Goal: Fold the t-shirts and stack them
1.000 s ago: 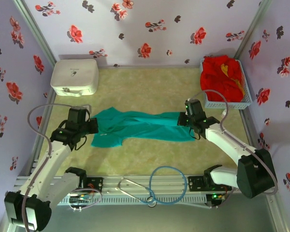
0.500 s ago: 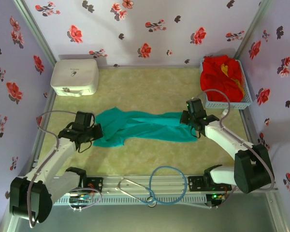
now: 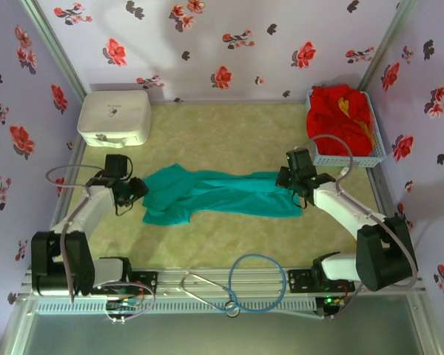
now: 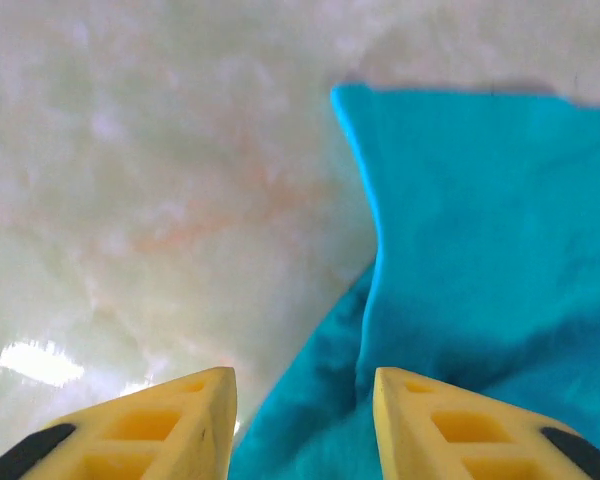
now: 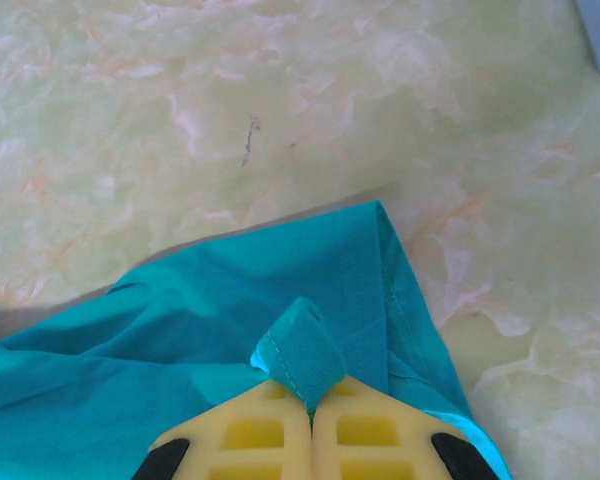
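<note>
The teal t-shirt lies bunched across the ctr of the table. Its long axis runs left-right in the top view. It isn't flat yet: wrinkled ridges run along its length, w/ a wider lump at the left end.

At the shirt's right end you have the right gripper, fingers pressed together on a small upstanding fold of teal cloth near a hem corner. In the right wrist view that fold pokes up just above the yellow tips, so this end is pinched.

At the opposite end sits the left gripper, fingers spread w/ a clear gap. In its wrist view teal cloth shows in that gap and fills the right side of the frame, w/ bare table at upper left. Nothing looks gripped there.

The shirt spans btw your two grippers, each arm nearest its own end. My read: you need a fresh hold on the left end before you can spread it.

Count:
- 1 teal tee on the table.
- Red t-shirts heaped in 1 basket at upper right. No. of shirts can't be told; 1 yellow mark shows.
- 1 white box at upper left.
- 1 blue stethoscope at bottom ctr.
</note>
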`<state>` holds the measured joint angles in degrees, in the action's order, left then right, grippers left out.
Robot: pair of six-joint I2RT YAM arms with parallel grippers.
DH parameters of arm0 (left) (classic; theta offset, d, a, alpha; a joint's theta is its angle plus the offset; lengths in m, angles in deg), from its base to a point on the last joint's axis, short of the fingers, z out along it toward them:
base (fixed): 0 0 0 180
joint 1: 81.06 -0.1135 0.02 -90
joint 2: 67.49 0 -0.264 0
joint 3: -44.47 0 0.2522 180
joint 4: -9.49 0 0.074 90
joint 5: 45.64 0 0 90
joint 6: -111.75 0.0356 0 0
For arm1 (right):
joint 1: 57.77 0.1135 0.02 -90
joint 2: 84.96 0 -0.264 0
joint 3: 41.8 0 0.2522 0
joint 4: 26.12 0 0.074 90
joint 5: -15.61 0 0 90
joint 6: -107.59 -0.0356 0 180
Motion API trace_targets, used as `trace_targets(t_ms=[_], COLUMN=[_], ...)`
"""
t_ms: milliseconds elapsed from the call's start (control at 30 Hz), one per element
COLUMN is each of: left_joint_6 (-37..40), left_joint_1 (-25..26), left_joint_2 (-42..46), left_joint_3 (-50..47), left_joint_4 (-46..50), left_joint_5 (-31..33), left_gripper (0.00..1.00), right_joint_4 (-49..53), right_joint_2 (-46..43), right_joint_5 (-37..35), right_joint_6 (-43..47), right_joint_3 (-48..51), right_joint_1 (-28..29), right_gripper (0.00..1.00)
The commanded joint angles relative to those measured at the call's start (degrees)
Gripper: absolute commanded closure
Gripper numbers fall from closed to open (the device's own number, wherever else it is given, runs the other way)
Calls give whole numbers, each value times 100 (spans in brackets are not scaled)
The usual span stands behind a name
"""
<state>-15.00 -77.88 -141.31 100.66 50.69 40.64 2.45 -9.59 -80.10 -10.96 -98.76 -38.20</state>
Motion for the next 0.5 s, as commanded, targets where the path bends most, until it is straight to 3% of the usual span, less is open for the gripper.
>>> trace_targets(t_ms=[0,167,267,467], left_joint_6=[108,184,52,-121], left_joint_1=[-118,-190,-242,-260], left_joint_2=[-474,-985,-1027,-1525], left_joint_3=[291,511,318,391], left_joint_4=[-560,-744,-1162,-1711], left_joint_5=[-102,-284,-278,-379], left_gripper=[59,48,47,59], right_joint_4=[-57,-110,-136,-163], right_joint_2=[139,158,181,283], right_joint_5=[175,187,228,277], right_joint_6=[35,54,56,35], right_joint_3=[-239,-255,-241,-264], right_joint_1=[-46,-68,-76,-73], right_gripper=[100,100,100,100])
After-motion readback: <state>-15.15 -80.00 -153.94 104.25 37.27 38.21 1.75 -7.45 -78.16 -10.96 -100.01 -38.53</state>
